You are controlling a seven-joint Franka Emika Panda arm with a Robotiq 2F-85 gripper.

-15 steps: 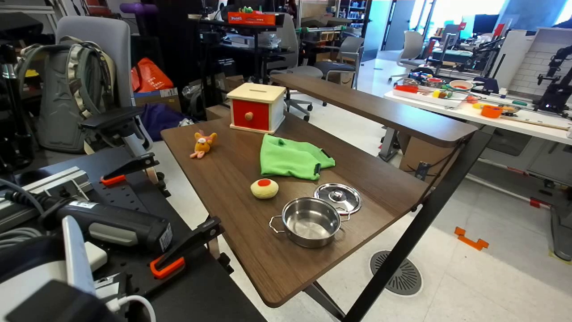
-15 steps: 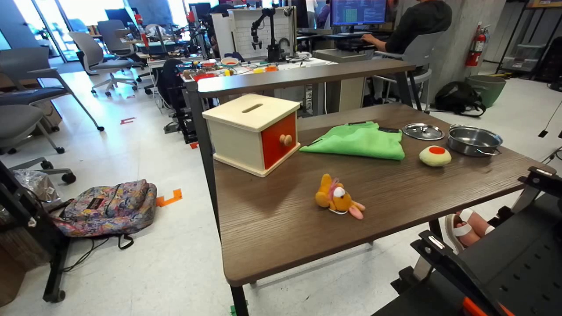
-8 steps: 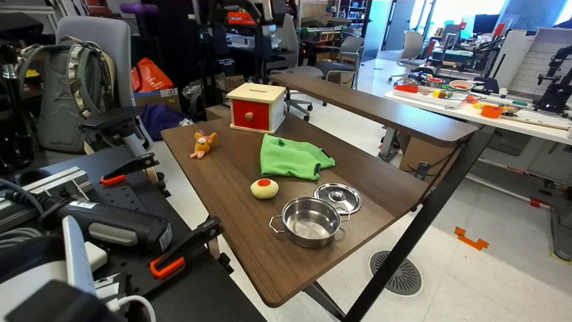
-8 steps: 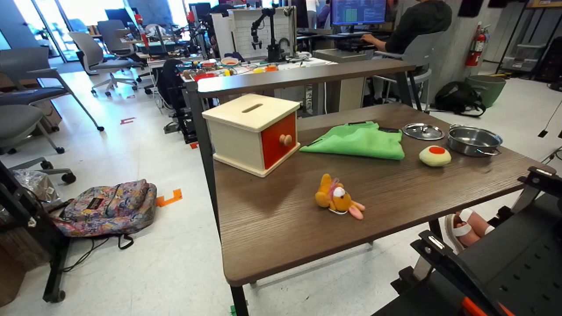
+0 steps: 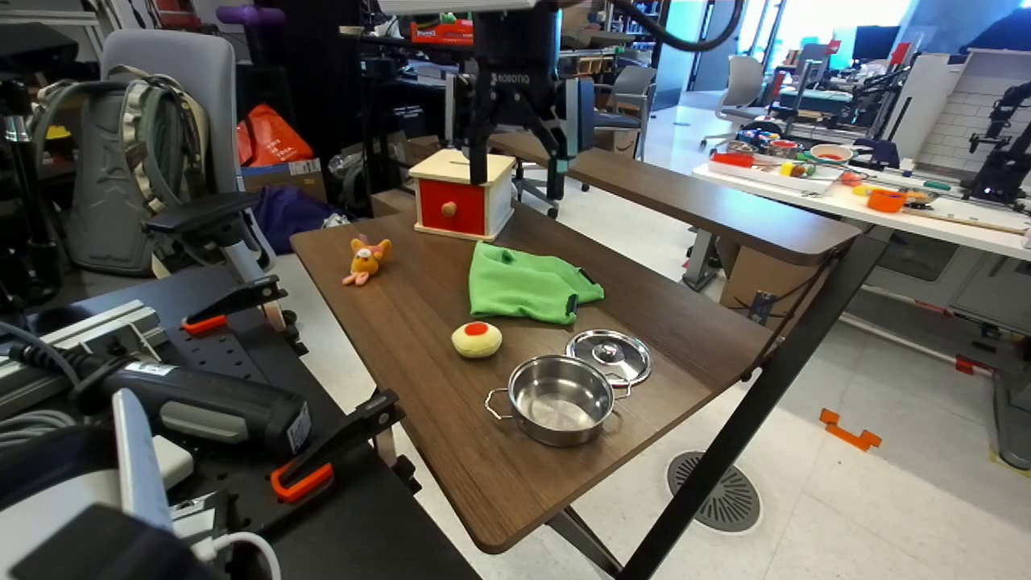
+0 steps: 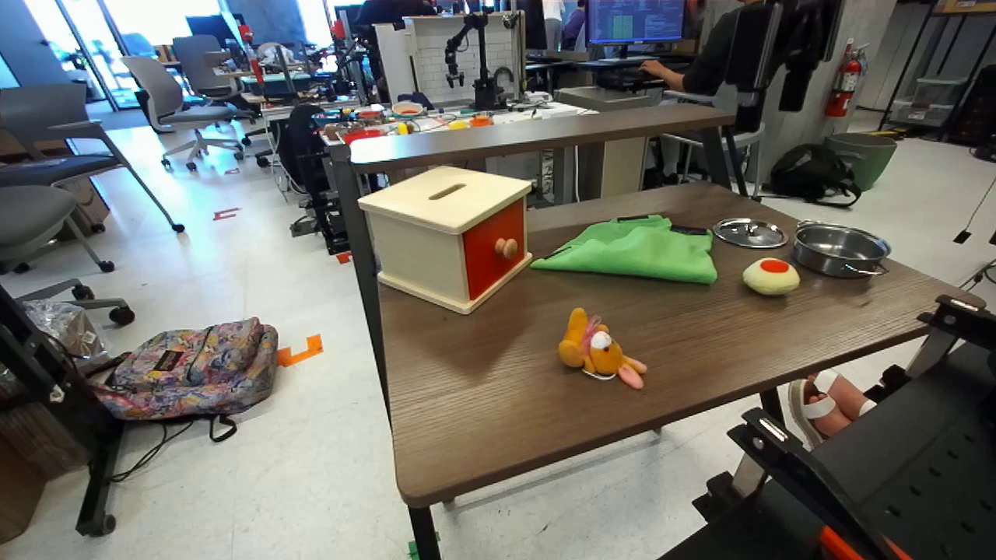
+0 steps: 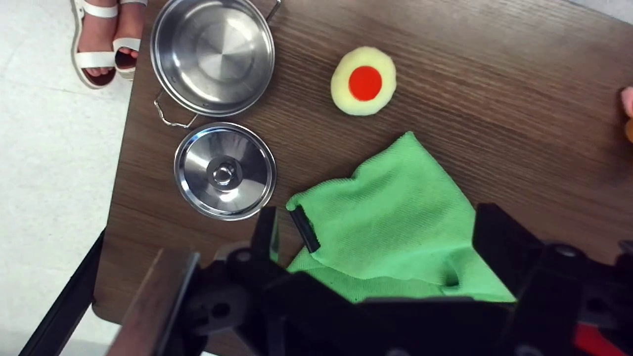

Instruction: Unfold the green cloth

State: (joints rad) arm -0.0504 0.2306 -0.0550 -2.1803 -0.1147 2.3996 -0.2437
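The green cloth (image 5: 527, 283) lies folded and rumpled on the brown table, with dark strips along some edges. It also shows in an exterior view (image 6: 642, 250). In the wrist view the green cloth (image 7: 395, 212) has its upper layer folded over a lower one, with a small dark gap in a crease; its lower part is hidden behind my gripper. My gripper (image 5: 517, 176) is open and empty, pointing down, above the table and apart from the cloth. In the wrist view the fingers of my gripper (image 7: 378, 222) stand wide apart with the cloth showing between them.
A wooden box with a red drawer (image 6: 443, 233) stands beside the cloth. A yellow-and-red toy (image 7: 363, 81), a steel pot (image 7: 212, 54) and its lid (image 7: 225, 170) lie on the cloth's other side. An orange plush toy (image 6: 599, 350) lies near the table edge. A raised shelf (image 5: 676, 193) runs along one side.
My arm and gripper have come into view from the top and moved over the table. The cloth and other objects have not moved.
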